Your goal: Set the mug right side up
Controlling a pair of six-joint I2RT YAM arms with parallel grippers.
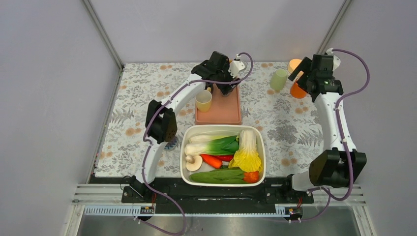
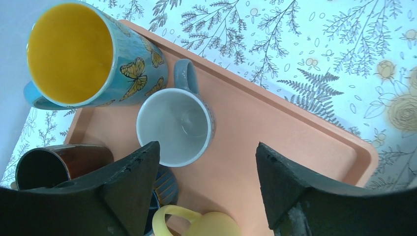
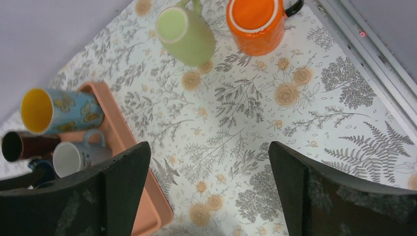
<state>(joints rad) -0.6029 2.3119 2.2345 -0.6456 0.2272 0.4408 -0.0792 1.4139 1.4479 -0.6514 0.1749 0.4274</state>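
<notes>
A pale green mug (image 3: 186,33) stands on the flowered cloth with what looks like its flat base up; it also shows in the top view (image 1: 278,79). An orange mug (image 3: 256,19) stands beside it, mouth up. My right gripper (image 3: 209,147) is open and empty above the cloth, short of both mugs, and appears at the back right in the top view (image 1: 301,73). My left gripper (image 2: 206,147) is open and empty above the pink tray (image 2: 275,132), next to an upright grey-blue mug (image 2: 174,125).
On the tray (image 1: 231,110) are also a butterfly mug with a yellow inside (image 2: 86,54), a brown mug (image 2: 42,167), a dark striped mug (image 2: 164,184) and a yellow mug (image 1: 203,100). A white basin (image 1: 259,135) of vegetables sits near the arm bases.
</notes>
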